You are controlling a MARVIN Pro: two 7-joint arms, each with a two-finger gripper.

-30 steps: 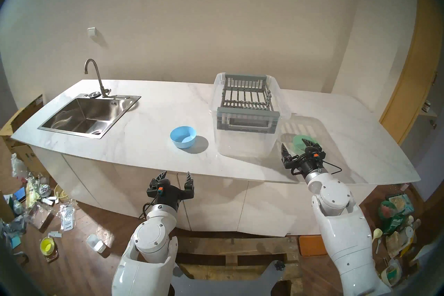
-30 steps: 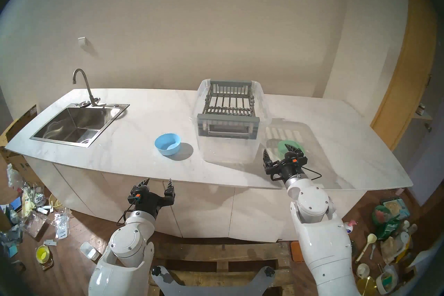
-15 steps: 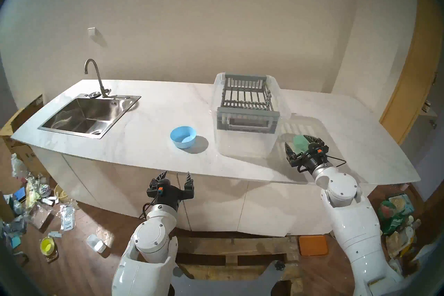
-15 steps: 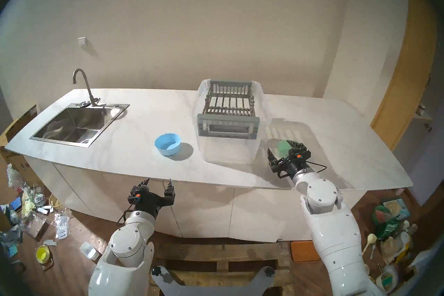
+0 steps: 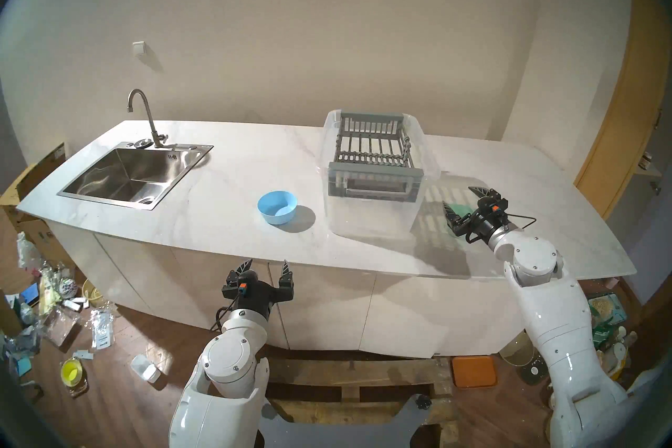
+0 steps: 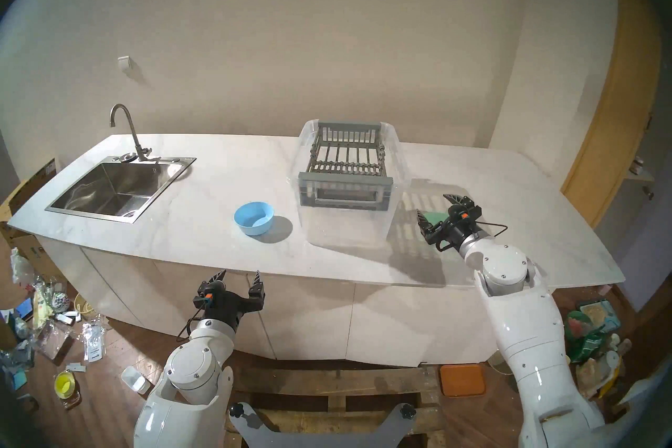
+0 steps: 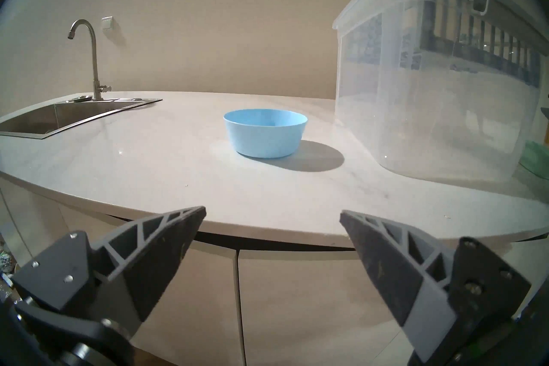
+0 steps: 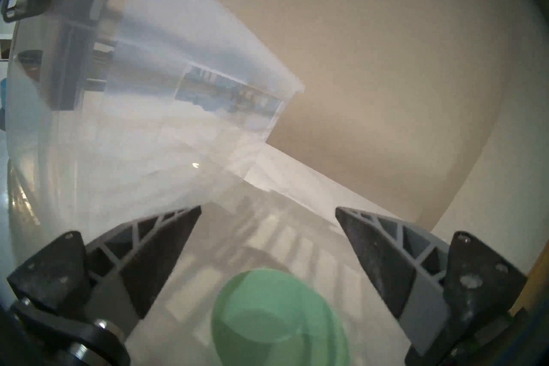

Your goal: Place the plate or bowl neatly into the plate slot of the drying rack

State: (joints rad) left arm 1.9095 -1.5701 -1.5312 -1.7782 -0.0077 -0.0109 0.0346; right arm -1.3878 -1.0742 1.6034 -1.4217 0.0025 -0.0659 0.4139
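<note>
Hovering over green bowl (image 5: 461, 209) right of clear tub (image 5: 371, 214), apparently untouched: right gripper (image 5: 463, 200), jaws apart. Left gripper (image 5: 267, 264): at the counter's front edge, jaws apart too.

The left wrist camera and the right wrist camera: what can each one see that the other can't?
Only the left wrist view shows the tap, the sink and the whole blue bowl, with the open left gripper at the counter's edge. Only the right wrist view shows the green dish close up, lying below the open right gripper. Both show the clear tub with the grey rack inside, and the counter.
</note>
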